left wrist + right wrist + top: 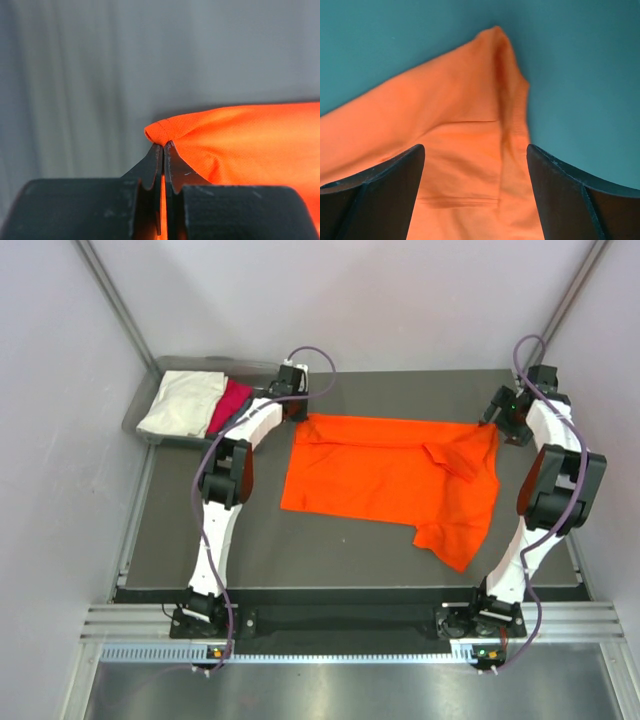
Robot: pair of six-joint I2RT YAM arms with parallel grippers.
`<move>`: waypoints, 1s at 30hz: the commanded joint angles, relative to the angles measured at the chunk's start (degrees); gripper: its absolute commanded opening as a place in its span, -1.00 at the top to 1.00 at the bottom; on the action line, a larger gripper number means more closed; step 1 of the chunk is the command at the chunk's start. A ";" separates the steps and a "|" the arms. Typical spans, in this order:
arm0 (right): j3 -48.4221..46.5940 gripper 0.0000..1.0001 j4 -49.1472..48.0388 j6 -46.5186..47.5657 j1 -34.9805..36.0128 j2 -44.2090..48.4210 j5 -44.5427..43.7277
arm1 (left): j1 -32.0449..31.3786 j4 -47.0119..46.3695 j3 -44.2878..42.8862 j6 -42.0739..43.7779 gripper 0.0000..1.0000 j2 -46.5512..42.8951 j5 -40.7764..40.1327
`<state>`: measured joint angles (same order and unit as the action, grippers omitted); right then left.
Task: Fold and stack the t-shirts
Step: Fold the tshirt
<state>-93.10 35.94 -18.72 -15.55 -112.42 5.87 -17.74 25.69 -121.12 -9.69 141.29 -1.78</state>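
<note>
**Gripping One Corner, Straddling the Other: Orange Shirt With Its Upper Side Folded**

Item under handling: the orange t-shirt (390,475) lies spread on the dark table (250,550), from the centre to the right of the top view. It is mostly flat. One sleeve is turned over near its upper right, and a flap trails toward the lower right.

Left gripper (163,146): the jaws are pressed together on a hemmed corner of the shirt. In the left wrist view the cloth bunches into a small peak just above the tips and tents away to the right of the frame. In the top view this is the shirt's upper-left corner.

Right gripper (475,147): the jaws stand wide with nothing held. The fingers sit either side of the cloth, which narrows to a corner at the upper centre of the right wrist view.

Assessment: the placement reads as the release of a paired grasp along the shirt's upper edge, now that the edge has been carried over. One corner is secured and the other is not, but the upper side is already folded over. Lifting on one corner alone would likely skew the cloth, and the turned-over sleeve may get trapped.

Other stock: a cream-white shirt (180,403) and a magenta-pink shirt (230,405) sit in the grey bin (140,420) at the upper left. I cannot tell whether they are finished or waiting.
</note>
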 commanded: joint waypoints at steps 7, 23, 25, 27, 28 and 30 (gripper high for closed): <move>-2.27 -0.76 12.30 -2.46 -0.44 2.89 -13.68 | -1.85 4.80 -4.75 -1.20 0.10 -6.63 -3.14; 32.61 -0.77 19.68 -12.28 14.58 33.31 -12.40 | -11.18 5.07 44.62 -21.75 0.27 -52.41 -1.74; 34.73 -0.75 20.13 -15.36 15.11 35.95 -9.66 | -10.92 2.97 53.59 -24.22 0.26 -58.57 -1.91; 38.59 -0.68 19.34 -16.78 17.39 37.97 -7.28 | -10.22 1.73 60.28 -27.47 0.24 -62.43 -0.60; 40.96 -0.66 18.99 -17.92 18.01 39.37 -6.93 | -8.91 1.47 63.26 -29.40 0.20 -63.41 1.41; 42.99 -0.60 18.20 -18.37 18.10 40.35 -6.66 | -6.88 1.03 65.39 -31.69 0.17 -63.42 5.46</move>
<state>-52.77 53.52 -32.86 1.69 -74.83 -2.81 -26.74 29.26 -59.51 -34.37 78.48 -1.56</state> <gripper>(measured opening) 0.818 0.406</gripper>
